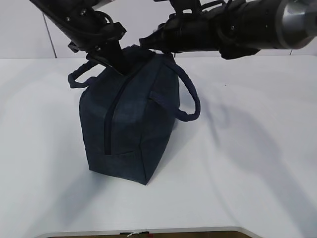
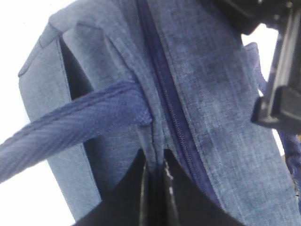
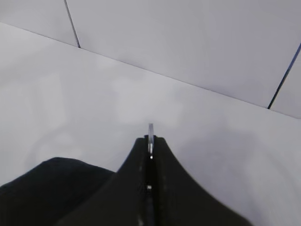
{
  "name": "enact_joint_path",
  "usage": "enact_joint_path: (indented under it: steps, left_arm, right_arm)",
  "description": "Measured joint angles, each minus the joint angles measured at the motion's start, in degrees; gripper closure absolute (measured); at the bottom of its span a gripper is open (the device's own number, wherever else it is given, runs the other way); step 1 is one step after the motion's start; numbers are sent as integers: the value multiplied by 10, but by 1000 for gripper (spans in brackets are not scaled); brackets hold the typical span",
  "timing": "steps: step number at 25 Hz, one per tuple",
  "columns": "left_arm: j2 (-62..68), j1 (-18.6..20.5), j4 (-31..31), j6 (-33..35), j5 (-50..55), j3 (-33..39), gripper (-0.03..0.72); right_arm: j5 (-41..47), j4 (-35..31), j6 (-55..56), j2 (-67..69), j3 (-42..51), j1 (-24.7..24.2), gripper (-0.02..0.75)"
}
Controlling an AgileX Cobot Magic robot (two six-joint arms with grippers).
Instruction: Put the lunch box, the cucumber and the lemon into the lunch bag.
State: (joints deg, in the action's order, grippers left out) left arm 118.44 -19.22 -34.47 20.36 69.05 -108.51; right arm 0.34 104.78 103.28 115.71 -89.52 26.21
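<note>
White table (image 1: 257, 163); lunch bag (image 1: 131, 124) contents hidden.

Exterior view: looks down at a slant across the white table (image 1: 257, 148), lunch bag (image 1: 129, 124) mid-frame.
Left wrist view: very near, faces the bag's zipper (image 2: 171, 117).
Right wrist view: faces table and wall (image 3: 188, 37).
Shared: bag, table.

We see a white table (image 1: 247, 148) with a rounded front edge, and behind it a pale panelled wall (image 3: 188, 42) crossed by dark seams.
</note>
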Motion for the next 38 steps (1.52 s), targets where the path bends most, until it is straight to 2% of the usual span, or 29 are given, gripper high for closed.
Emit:
enact_joint_path:
  steps: [6,13,18,31,38]
  left_arm:
    - [0,0,3,6,0,0,701]
    - [0,-8,11,6,-3,0,701]
    - [0,-10,12,6,-4,0,701]
    - [0,-13,26,7,2,0,702]
    - [0,-28,34,8,2,0,702]
  right_arm:
    - [31,0,6,6,0,0,733]
    - [47,-2,88,28,-1,-4,733]
    - [47,-3,101,37,-3,-6,733]
    - [-14,-3,128,35,-3,-13,733]
    - [-26,-2,131,35,-3,-22,733]
